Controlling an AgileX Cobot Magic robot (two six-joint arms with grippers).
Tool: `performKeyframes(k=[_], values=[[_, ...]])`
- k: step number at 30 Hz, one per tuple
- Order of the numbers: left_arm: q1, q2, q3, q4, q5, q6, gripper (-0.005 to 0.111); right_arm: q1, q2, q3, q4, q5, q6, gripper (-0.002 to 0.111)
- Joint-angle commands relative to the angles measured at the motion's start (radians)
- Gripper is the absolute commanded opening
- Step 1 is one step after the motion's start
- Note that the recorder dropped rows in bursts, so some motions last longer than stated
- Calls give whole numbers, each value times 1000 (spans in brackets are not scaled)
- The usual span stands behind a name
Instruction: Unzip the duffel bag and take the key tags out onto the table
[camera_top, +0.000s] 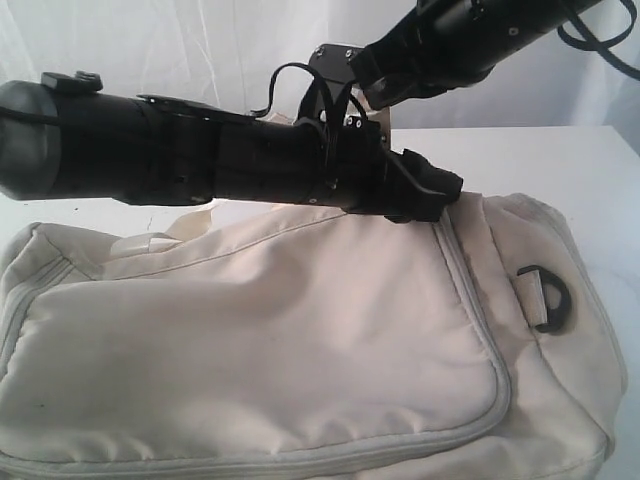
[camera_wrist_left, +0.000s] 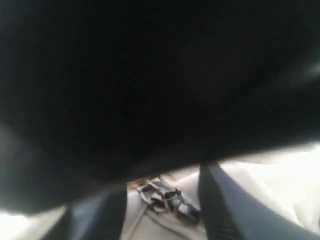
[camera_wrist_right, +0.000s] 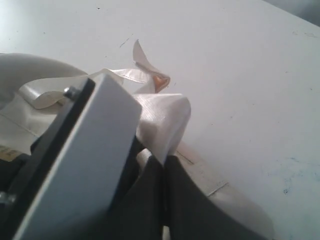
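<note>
The bag (camera_top: 250, 380) fills the near part of the table (camera_top: 560, 160), with a black ring (camera_top: 545, 298) on its right end. The unzipping looks yet to be done. I judge this from the left arm (camera_top: 200, 150), which reaches in from the left over the bag and dips its tip behind the top edge near the right end. Its wrist view is mostly dark, as the black right gripper and arm are close in front of the camera. In that dim view the left gripper (camera_wrist_left: 164, 189) has its jaws apart, and the zip pulls (camera_wrist_left: 167, 201) lie between them on a pale surface as a small tangle of dark metal. The picture is too blurred to say whether either finger touches the pulls, so it reads as open around them and not a grip yet. The right gripper (camera_wrist_right: 162, 165) is closed on a fold of the bag's white cloth on the far side, beside a loose strip of webbing (camera_wrist_right: 135, 75). It seems to be holding the closed bag up and steady, while the right arm (camera_top: 450, 40) comes down from the far right. No tags lie on the table, so the task is still near its start. What remains is to close on a zip pull, unzip the bag, find the key tags, lift them out through the opening and set them on the bare table beside the bag
</note>
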Motion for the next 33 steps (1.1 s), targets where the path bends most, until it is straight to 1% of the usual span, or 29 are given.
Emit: performKeyframes(k=[1,2,3,4,5,8,9,10,11,12,13,15,17,18,19,20,21,25,29,32,33], values=[[-3,0,-32,-21,16,-1,33,2,-21,-11,19,-15,-5,0],[-3,0,-37,-21,16,-1,29,2,-21,-11,19,-15,-5,0],[-3,0,-37,-21,23,-3,18,2,-21,-11,19,-15,-5,0],[-3,0,-37,-21,23,-3,13,2,-21,-11,19,-15,-5,0],[-3,0,-37,-21,35,-3,0,2,-21,-11,19,-15,-5,0],[-3,0,-37,-21,41,-1,1,2,-21,-11,19,-15,-5,0],[-3,0,-37,-21,29,-1,8,2,-21,-11,19,-15,-5,0],[-3,0,-37,-21,5,-7,28,2,-21,-11,19,-15,-5,0],[-3,0,-37,-21,0,-29,44,2,-21,-11,19,-17,-5,0],[-3,2,-37,-21,-2,-63,53,2,-21,-11,19,-19,-5,0],[-3,8,-37,-21,11,-87,52,2,-21,-11,19,-19,-5,0],[-3,30,-37,-21,56,-120,47,2,-21,-11,19,-19,-5,0],[-3,41,-37,-21,71,-140,46,2,-21,-11,19,-19,-5,0],[-3,41,-37,-21,81,-145,40,2,-21,-11,19,-19,-5,0],[-3,41,-37,-21,105,-145,30,2,-21,-11,19,-19,-5,0],[-3,41,-37,-2,120,-145,12,2,-21,-11,19,-19,-5,0],[-3,41,-37,4,124,-145,1,2,-21,-11,19,-19,-5,0],[-3,32,-37,15,131,-139,0,2,-21,-11,-2,-23,-5,0],[-3,-54,-37,97,119,-143,0,2,-21,-11,-6,-40,-3,0],[-3,-101,-37,322,133,-329,0,2,-21,-11,-6,-58,-3,0],[-3,-109,-37,427,176,-440,0,2,-21,-11,-8,-65,-3,0]])
